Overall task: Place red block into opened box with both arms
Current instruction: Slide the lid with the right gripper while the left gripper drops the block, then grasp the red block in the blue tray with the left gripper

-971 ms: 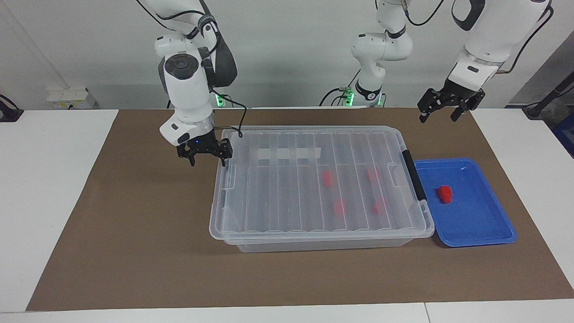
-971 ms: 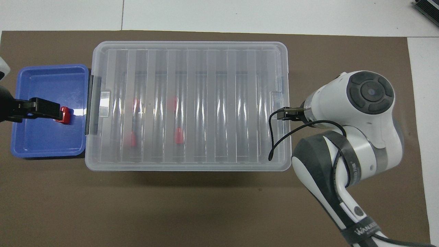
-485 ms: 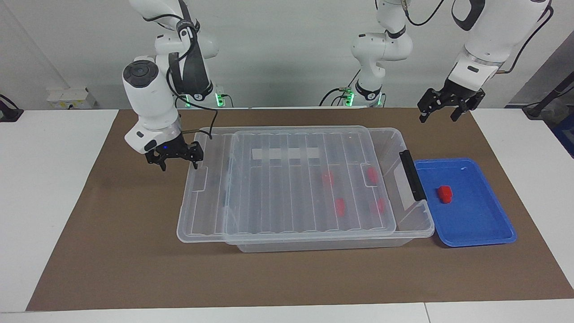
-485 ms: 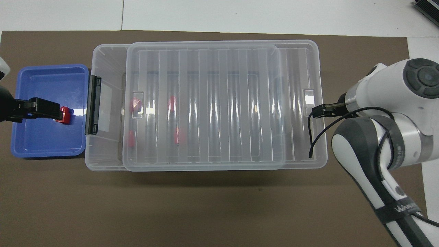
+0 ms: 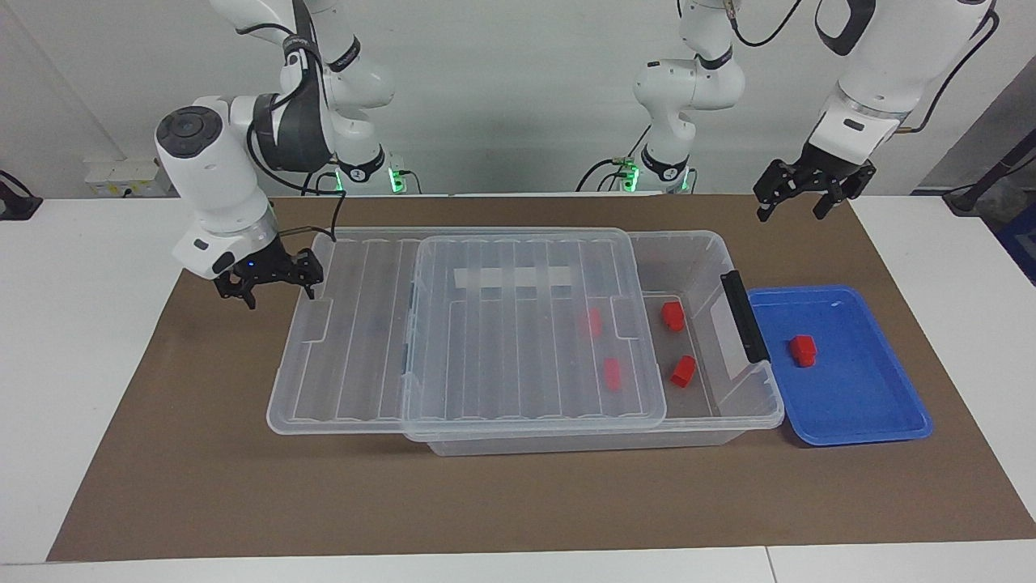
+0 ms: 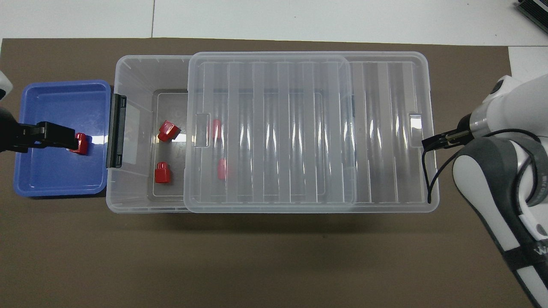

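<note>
Starting at the robots' end: my left gripper (image 5: 797, 197) hangs up in the air over the blue tray (image 5: 878, 409), fingers spread and holding nothing. The right gripper (image 5: 271, 283) is down at the right arm's end of the table, right against the end rim of the lid (image 5: 518, 348). Its fingers are spread too. I'd call it hooked on the rim rather than pinching it, but I can't swear to that.

The lid sits slid toward the right arm's end, so the box (image 5: 566, 441) is open at the end with the black handle (image 5: 745, 316), just beside the tray. Four other red blocks (image 5: 672, 316) are inside already, two in the open part and two under the lid.

The red block (image 5: 803, 349) I want sits in the tray, about mid-tray and close to the box. From above it's practically under the left fingertips, so the left arm is the obvious one. It looks like a straight drop, then a short hop over the handle into the gap. The block's too chunky for me to call a long axis.
</note>
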`<control>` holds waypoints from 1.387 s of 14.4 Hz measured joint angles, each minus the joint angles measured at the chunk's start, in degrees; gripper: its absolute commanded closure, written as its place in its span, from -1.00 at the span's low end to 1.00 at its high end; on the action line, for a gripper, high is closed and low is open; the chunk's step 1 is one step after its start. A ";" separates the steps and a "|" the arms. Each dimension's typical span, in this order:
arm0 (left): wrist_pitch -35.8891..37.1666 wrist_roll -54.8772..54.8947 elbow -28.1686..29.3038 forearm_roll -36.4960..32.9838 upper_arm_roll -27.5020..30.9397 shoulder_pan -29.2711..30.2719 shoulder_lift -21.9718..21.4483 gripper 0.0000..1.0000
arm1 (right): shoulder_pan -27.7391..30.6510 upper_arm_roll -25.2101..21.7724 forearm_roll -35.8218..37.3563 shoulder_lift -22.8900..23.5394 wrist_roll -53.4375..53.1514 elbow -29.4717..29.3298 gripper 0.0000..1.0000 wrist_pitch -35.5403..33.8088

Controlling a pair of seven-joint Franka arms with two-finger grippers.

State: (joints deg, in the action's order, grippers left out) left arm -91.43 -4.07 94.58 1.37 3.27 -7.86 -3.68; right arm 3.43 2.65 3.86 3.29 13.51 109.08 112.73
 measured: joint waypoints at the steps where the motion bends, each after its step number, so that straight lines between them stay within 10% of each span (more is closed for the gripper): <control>1: 0.00 0.00 0.00 0.00 0.00 0.00 0.00 -1.00 | 0.86 -0.04 0.00 -0.01 2.80 0.00 -1.00 0.00; 10: -0.86 -1.97 1.15 -0.15 -0.45 0.16 -0.27 -1.00 | 3.62 -0.03 0.00 -0.06 9.49 0.00 -1.00 0.00; 20: -24.79 16.69 12.14 -0.27 0.17 10.69 6.62 -1.00 | -0.21 0.84 -0.03 -6.23 -11.36 -2.86 -1.00 -5.57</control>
State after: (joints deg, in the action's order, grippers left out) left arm -116.22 12.62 106.71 1.10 3.44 2.83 2.94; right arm 3.22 3.49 3.83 -2.94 2.15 106.22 107.16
